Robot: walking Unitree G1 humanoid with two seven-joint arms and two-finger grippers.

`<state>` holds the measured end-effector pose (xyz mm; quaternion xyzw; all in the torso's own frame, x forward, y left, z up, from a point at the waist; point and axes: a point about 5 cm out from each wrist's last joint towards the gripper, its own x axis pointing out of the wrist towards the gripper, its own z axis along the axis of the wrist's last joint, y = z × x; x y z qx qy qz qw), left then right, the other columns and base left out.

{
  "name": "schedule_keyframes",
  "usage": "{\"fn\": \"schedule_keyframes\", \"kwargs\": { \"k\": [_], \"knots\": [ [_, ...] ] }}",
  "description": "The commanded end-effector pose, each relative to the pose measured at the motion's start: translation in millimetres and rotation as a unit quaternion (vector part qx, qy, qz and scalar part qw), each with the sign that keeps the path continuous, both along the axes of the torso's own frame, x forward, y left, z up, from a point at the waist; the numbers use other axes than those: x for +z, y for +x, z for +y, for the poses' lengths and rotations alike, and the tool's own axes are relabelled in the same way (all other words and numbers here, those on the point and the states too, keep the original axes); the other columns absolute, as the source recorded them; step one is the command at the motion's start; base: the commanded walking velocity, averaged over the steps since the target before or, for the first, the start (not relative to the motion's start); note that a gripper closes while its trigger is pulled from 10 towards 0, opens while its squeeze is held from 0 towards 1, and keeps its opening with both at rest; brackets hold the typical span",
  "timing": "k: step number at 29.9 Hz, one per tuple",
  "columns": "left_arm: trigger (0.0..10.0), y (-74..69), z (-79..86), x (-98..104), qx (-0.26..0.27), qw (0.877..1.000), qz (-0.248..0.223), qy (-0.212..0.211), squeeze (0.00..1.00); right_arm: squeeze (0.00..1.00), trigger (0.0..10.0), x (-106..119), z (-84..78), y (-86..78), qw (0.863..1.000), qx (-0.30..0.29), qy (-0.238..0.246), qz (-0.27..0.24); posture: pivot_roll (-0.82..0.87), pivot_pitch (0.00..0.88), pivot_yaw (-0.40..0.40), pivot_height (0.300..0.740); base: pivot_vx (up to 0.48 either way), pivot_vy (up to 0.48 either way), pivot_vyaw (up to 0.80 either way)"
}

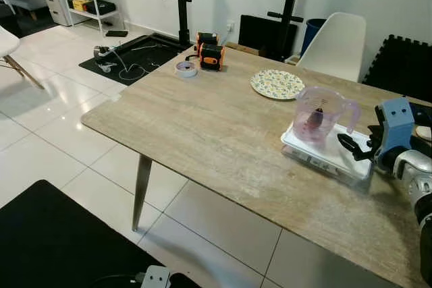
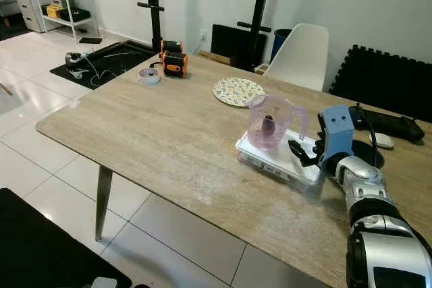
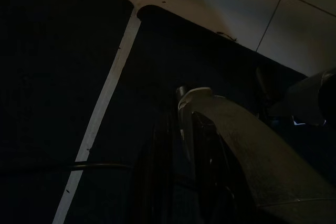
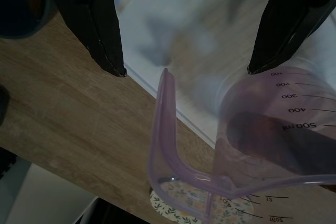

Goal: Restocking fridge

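A clear purple measuring jug (image 1: 317, 114) with a dark item inside stands on a flat white lidded container (image 1: 331, 158) near the table's right side. My right gripper (image 1: 349, 144) hovers just right of the jug, level with its handle (image 4: 163, 129), and is open. In the right wrist view the right gripper (image 4: 186, 69) has its two black fingers spread either side of the handle, touching nothing. My left arm hangs idle; the left wrist view is dark, over a black floor mat (image 3: 63, 77).
On the wooden table (image 1: 202, 133) lie a patterned plate (image 1: 277, 83), a tape roll (image 1: 185, 68) and orange-black devices (image 1: 210, 52) at the far edge. A white chair (image 1: 335, 45) stands behind. A black controller (image 2: 385, 125) lies right of my arm.
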<state>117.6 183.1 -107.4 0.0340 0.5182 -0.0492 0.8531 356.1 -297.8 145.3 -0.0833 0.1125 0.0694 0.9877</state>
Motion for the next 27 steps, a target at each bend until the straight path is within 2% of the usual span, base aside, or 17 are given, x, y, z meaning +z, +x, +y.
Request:
{"fn": "schedule_keyframes", "kwargs": {
  "k": [1, 7, 10, 14, 20, 22, 27],
  "knots": [
    [10.0, -44.9, 2.8, -11.4, -0.014, 0.997, 0.079, 0.008, 0.00, 0.00, 10.0, 4.5, -7.6, -2.0, 1.000, -0.007, 0.012, -0.008, -0.05, 0.038, -0.055, 0.740, 0.000, 0.000, 0.00],
    [10.0, -61.6, 8.5, -13.0, -0.026, 0.995, 0.094, 0.014, 0.00, 0.00, 10.0, 16.0, -10.4, 0.1, 0.998, -0.006, 0.042, -0.040, -0.04, 0.085, -0.046, 0.740, 0.000, 0.000, 0.00],
    [10.0, -62.3, 8.9, -13.0, -0.026, 0.995, 0.094, 0.015, 0.00, 0.00, 10.0, 16.8, -10.3, 0.5, 0.998, -0.006, 0.043, -0.042, -0.04, 0.085, -0.046, 0.740, 0.000, 0.000, 0.00],
    [10.0, -65.1, 17.2, -11.9, -0.041, 0.994, 0.095, 0.023, 0.00, 0.00, 10.0, 21.2, -1.6, 4.7, 0.997, 0.015, 0.055, -0.059, -0.04, 0.114, -0.030, 0.740, 0.000, 0.000, 0.00],
    [10.0, -56.7, 22.8, -9.7, -0.043, 0.995, 0.083, 0.029, 0.00, 0.00, 10.0, 22.8, 11.4, 11.2, 0.995, 0.023, 0.062, -0.069, -0.05, 0.122, -0.022, 0.740, 0.000, 0.000, 0.00],
    [10.0, -56.7, 22.8, -9.7, -0.043, 0.995, 0.083, 0.029, 0.00, 0.00, 10.0, 22.8, 11.4, 11.2, 0.995, 0.023, 0.062, -0.069, -0.05, 0.122, -0.022, 0.740, 0.000, 0.000, 0.00],
    [10.0, -47.7, 17.5, -9.0, -0.052, 0.996, 0.071, 0.027, 0.00, 0.00, 10.0, 21.9, 25.9, 17.7, 0.996, 0.024, 0.056, -0.070, -0.04, 0.110, -0.019, 0.740, 0.000, 0.000, 0.00]
  ]
}}
